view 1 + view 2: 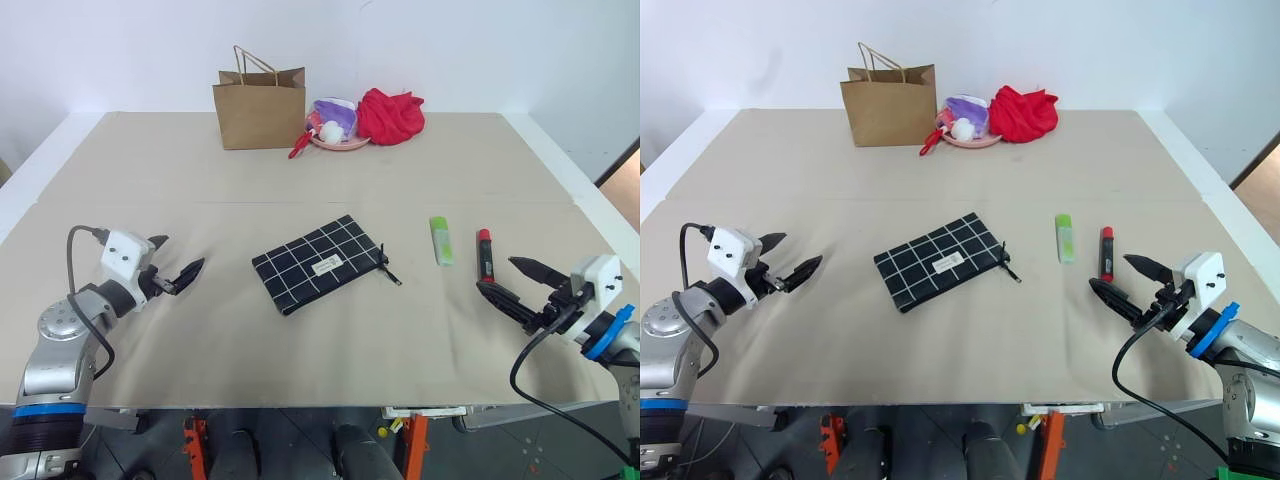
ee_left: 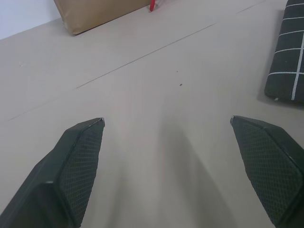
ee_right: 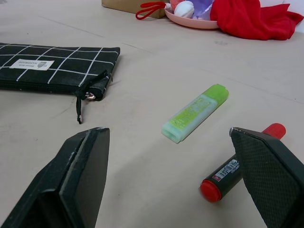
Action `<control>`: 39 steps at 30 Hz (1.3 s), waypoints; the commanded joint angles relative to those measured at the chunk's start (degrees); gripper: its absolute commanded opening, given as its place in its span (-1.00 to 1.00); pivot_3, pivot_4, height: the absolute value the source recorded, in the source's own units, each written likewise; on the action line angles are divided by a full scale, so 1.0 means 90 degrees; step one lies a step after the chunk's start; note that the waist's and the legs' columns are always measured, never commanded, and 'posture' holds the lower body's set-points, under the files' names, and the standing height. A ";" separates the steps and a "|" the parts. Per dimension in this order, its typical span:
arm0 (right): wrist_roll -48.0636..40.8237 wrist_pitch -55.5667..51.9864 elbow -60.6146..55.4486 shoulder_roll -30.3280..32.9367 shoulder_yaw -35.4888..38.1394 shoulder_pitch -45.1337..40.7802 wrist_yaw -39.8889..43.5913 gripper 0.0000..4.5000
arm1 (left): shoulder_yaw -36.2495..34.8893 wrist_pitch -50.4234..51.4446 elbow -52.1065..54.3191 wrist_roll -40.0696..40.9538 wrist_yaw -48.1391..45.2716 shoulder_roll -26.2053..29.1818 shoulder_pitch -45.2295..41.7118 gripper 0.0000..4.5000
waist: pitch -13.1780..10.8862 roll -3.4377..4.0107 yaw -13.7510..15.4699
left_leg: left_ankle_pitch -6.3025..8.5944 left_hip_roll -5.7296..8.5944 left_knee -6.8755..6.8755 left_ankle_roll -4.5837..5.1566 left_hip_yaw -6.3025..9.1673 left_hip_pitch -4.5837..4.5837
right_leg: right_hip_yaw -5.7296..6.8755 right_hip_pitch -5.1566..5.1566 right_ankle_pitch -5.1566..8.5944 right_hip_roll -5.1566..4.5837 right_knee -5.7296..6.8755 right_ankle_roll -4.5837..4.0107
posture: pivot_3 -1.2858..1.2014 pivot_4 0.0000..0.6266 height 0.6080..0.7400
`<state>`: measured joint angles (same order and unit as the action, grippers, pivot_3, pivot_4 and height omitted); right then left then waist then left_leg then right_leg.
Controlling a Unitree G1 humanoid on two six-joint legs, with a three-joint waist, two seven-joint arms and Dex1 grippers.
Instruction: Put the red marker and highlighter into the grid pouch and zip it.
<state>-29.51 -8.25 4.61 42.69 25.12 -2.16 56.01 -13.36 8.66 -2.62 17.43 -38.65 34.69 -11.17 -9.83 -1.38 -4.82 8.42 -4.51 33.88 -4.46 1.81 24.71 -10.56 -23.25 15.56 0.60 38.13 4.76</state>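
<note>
Black grid pouch point(image 1: 318, 263) bears a small white label with unreadable print.

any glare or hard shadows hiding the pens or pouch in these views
Left eye view: even light, no glare, highlighter, red marker and grid pouch clear. Right wrist view: faint soft shadow on the table between the open right pincer fingers, hiding nothing.

I see a brown paper bag point(image 1: 259, 109) upright at the table's point(image 1: 150, 180) far edge, a pink plate point(image 1: 340, 142) just beside it, then red cloth point(image 1: 390, 115).
</note>
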 commanded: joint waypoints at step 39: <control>0.0685 -0.0723 0.0073 -0.1686 -0.2576 -0.2877 -0.0703 0.19 | 0.1944 -0.0404 0.1069 0.0033 -0.1923 -0.0139 -0.0226 1.00 | 0.0000 0.0000 -0.0102 | 0.0002 0.0001 0.0007 0.0000 0.0006 0.0023 | 0.0001 -0.0009 -0.0020 0.0001 0.0002 0.0035 | 0.03 -0.52 1.00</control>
<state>-24.46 -16.37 3.51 27.71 1.77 -26.40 50.68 3.46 6.25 4.38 17.64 -54.77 33.44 -12.45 -9.83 -1.37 -5.74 8.45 -4.51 33.95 -4.44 1.90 24.93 -10.51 -23.33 15.38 0.62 38.15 5.04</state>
